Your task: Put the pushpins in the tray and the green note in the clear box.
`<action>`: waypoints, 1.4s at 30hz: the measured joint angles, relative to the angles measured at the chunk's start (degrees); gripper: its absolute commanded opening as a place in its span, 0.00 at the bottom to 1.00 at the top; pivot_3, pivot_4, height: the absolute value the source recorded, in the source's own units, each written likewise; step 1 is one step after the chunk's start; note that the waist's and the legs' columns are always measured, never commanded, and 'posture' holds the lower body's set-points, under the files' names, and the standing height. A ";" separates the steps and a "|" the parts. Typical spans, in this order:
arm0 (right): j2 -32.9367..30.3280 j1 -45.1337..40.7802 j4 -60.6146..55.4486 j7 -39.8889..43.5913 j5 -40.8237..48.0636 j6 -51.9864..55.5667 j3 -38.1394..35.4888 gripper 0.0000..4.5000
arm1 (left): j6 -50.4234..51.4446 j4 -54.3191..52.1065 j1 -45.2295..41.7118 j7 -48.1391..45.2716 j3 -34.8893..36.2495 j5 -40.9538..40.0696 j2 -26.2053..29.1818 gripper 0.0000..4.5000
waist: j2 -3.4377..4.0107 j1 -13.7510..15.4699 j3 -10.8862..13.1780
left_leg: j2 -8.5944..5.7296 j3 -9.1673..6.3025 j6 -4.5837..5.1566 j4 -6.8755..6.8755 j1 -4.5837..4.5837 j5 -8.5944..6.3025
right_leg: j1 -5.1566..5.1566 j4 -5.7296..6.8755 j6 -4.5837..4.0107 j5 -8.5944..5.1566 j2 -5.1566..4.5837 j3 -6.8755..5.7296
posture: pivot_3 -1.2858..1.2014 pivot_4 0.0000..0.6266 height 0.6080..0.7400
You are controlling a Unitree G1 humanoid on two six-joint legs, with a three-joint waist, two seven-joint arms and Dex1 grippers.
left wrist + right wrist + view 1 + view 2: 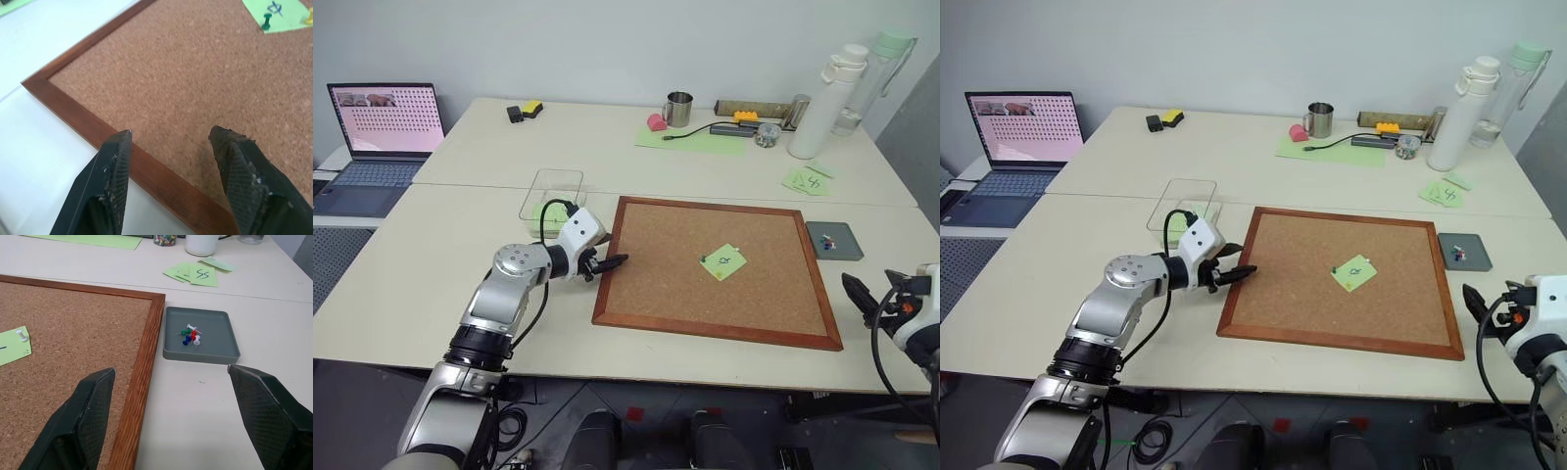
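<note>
The green note (723,261) lies on the corkboard, right of its middle, held by a green pushpin (266,21), a yellow one (309,19) and a white one (22,335). Several more pushpins (191,336) lie in the grey tray (215,333), just off the board's right edge. The clear box (553,193) sits beyond the board's left corner. My left gripper (612,264) hovers open and empty over the board's left frame. My right gripper (171,369) is open and empty near the table's front right, facing the tray.
The wood-framed corkboard (675,274) fills the table's middle. At the back stand a metal mug (678,109), a pale green sheet (695,139), two bottles (827,103) and loose green notes (808,180). A laptop (382,127) sits far left.
</note>
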 measured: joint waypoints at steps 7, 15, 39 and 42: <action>-0.59 -0.64 0.01 0.35 0.00 0.00 0.04 0.85 | 1.84 -0.05 -0.04 -1.08 0.96 -1.98 0.16 0.60 | 0.00 0.00 0.00 | 0.00 0.00 0.00 0.00 0.00 0.00 | 0.00 0.01 0.00 0.00 0.00 0.00 | 0.52 0.24 1.00; -1.27 0.25 0.00 1.72 0.02 0.00 0.11 0.85 | 4.73 -0.23 -0.30 -2.10 1.12 -4.49 0.24 0.60 | 0.00 0.01 0.00 | 0.00 0.00 0.00 0.00 0.00 0.00 | 0.00 0.00 0.00 0.00 0.00 0.00 | 0.52 0.24 1.00; -4.02 -6.82 -0.82 7.45 3.39 0.95 9.72 0.85 | 4.81 -1.27 -3.09 -6.45 1.98 -9.13 -0.65 0.28 | -0.01 -0.04 0.00 | 0.00 -0.01 0.00 0.03 0.00 0.00 | 0.00 0.00 0.00 0.00 0.01 -0.01 | 0.52 0.24 1.00; -3.32 -9.92 0.67 7.39 2.00 0.40 13.38 0.85 | 5.77 -4.15 -3.06 -6.97 1.80 -10.38 -1.47 0.15 | -0.01 -0.04 0.00 | -0.02 0.00 0.00 0.02 -0.01 0.00 | 0.00 -0.02 0.01 0.00 0.00 0.01 | 0.52 0.24 1.00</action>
